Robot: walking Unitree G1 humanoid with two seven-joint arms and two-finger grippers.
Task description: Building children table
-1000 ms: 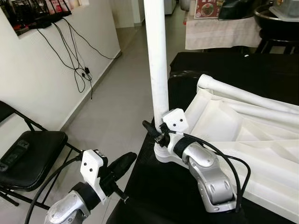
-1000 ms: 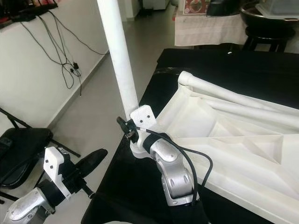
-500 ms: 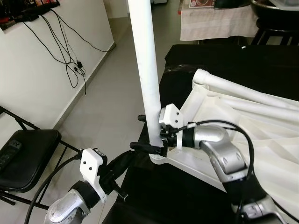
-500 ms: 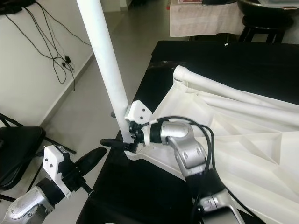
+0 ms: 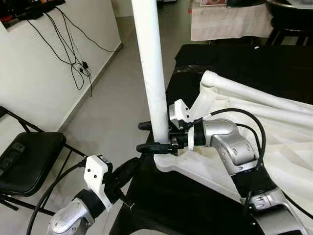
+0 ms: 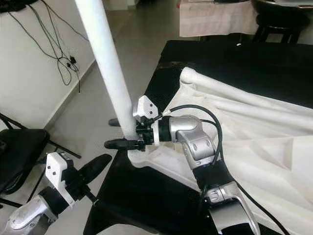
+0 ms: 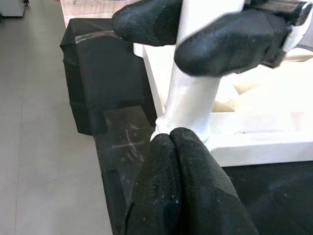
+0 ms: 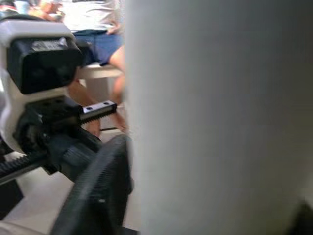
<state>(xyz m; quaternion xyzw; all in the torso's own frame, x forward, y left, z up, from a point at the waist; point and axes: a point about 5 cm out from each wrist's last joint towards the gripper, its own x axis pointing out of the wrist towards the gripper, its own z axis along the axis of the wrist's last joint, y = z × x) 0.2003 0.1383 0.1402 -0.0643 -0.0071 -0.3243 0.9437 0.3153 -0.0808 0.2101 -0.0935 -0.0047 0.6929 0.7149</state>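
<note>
A white table leg (image 5: 151, 73) stands upright in the corner socket of the overturned white tabletop (image 5: 274, 147), which lies on a black table (image 5: 166, 200). My right gripper (image 5: 143, 137) reaches in level from the right, one black finger on each side of the leg just above the socket, shut on it. In the left wrist view those two fingers (image 7: 230, 44) press against the leg (image 7: 195, 98). My left gripper (image 5: 128, 169) hangs lower, off the black table's left edge, shut and holding nothing, its tip (image 7: 176, 147) pointing at the leg's base.
A black folding chair (image 5: 29, 156) stands on the floor to the left, by a white wall with hanging cables (image 5: 78, 63). Further legs (image 5: 254, 93) lie along the tabletop's underside. A cloth-covered table (image 5: 230, 22) stands at the back. A seated person (image 8: 102, 44) appears in the right wrist view.
My right wrist has swung from low beside the socket to level, and its fingers now close around the leg. The head camera has shifted a little. My left gripper has barely moved.
</note>
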